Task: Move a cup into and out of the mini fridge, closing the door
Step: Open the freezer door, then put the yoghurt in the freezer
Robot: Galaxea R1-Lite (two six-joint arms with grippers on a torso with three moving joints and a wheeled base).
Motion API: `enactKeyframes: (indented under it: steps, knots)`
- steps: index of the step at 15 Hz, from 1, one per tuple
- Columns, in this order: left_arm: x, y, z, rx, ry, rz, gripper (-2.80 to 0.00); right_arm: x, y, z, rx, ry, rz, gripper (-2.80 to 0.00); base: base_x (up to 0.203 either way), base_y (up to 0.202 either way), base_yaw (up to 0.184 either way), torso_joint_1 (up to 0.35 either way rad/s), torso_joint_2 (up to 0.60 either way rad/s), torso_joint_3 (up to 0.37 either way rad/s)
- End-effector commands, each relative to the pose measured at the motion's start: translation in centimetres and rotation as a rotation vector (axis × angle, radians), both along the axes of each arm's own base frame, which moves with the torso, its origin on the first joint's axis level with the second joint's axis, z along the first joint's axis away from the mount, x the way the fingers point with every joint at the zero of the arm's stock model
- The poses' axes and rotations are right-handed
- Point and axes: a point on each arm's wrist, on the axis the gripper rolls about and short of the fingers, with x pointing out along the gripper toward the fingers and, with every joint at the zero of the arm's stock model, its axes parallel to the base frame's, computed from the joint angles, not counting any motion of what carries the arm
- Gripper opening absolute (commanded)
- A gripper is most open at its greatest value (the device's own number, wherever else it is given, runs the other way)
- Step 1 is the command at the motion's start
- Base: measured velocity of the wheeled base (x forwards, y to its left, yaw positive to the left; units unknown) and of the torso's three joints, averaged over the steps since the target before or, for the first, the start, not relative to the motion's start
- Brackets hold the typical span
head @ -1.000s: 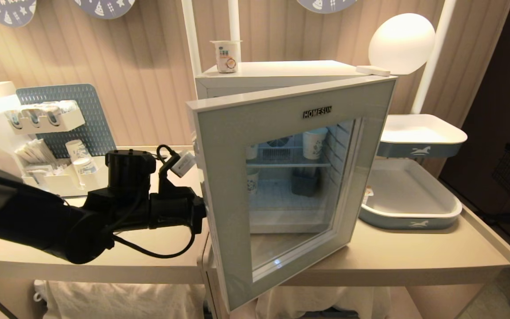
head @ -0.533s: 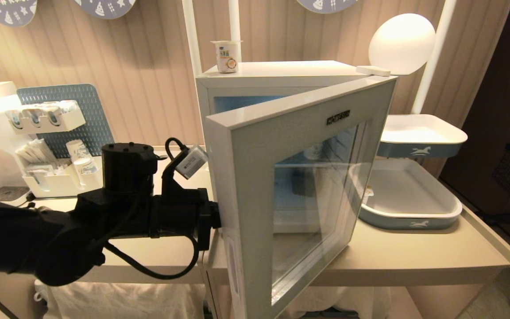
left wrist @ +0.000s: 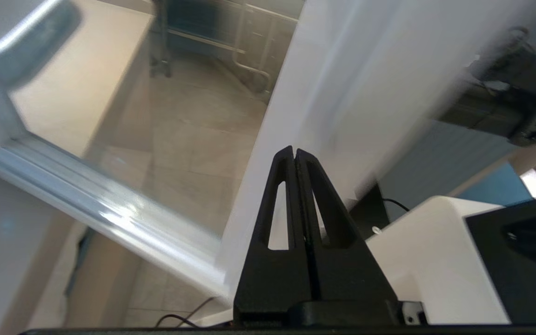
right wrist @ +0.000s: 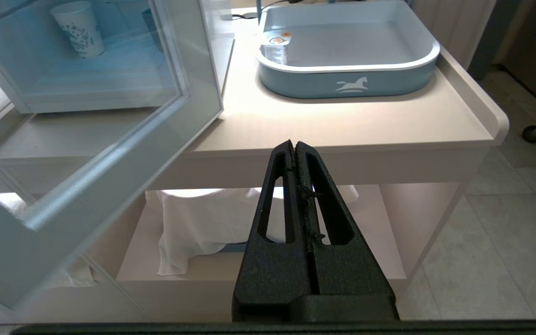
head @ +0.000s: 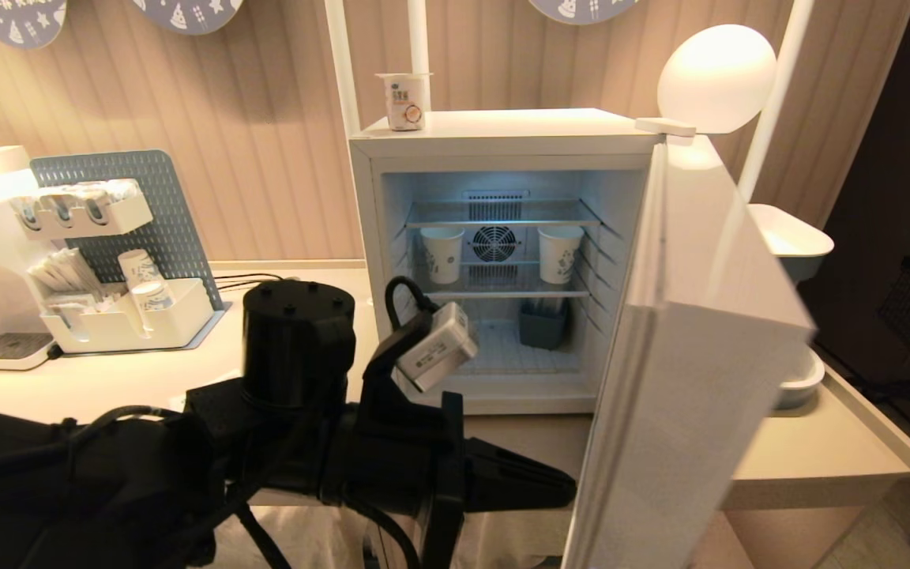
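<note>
A ribbed beige wall backs a pale bench (head: 826, 466) where the mini fridge (head: 502, 138) stands lit inside, its door (head: 684, 379) swung wide to the right and seen nearly edge-on from the head camera. The cup (head: 404, 99), a small white pot with a foil lid, sits on the fridge's roof at the far left corner. Inside, two taller paper cups (head: 442, 254) stand on the middle wire shelf either side of a fan grille, with a dark grey container (head: 543, 322) on the shelf below. The left hand (head: 562, 488), fingers pressed together and holding nothing, reaches across the near edge of the bench just beside the door's inner face; its wrist camera shows the tips (left wrist: 294, 156) close against the door's white frame. The right hand (right wrist: 294, 148), likewise closed and empty, hangs low off the bench's near edge, facing a blue-sided tray (right wrist: 347, 81) that rests on the bench right of the fridge. A white organiser (head: 127, 316) with a blue pegboard stands at the far left
</note>
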Motion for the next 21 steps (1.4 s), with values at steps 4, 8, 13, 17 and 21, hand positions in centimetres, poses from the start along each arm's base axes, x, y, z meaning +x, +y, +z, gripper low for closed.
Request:
enactKeyframes:
  steps: [4,8,13,17,21]
  knots:
    - [-0.6,-0.2,-0.7,0.028,0.004,0.039,-2.8,0.0,0.0,0.0,0.001,0.004,0.0,-2.8,0.0,0.0,0.0,0.0,0.0,0.0]
    - [1.2,1.8,-0.5,0.119,-0.08,0.556,-2.8,0.0,0.0,0.0,0.001,0.004,0.0,-2.8,0.0,0.0,0.0,0.0,0.0,0.0]
    - [1.5,9.5,5.5,0.219,-0.209,1.408,-2.8,0.0,0.0,0.0,-0.001,0.004,0.0,-2.8,0.0,0.0,0.0,0.0,0.0,0.0]
    - [-7.2,16.4,14.0,0.204,-0.174,1.643,-2.8,0.0,0.0,0.0,-0.001,0.005,0.0,-2.8,0.0,0.0,0.0,0.0,0.0,0.0]
    - [-17.6,22.2,16.4,0.12,-0.21,1.937,-2.8,0.0,0.0,0.0,-0.001,0.004,0.0,-2.8,0.0,0.0,0.0,0.0,0.0,0.0]
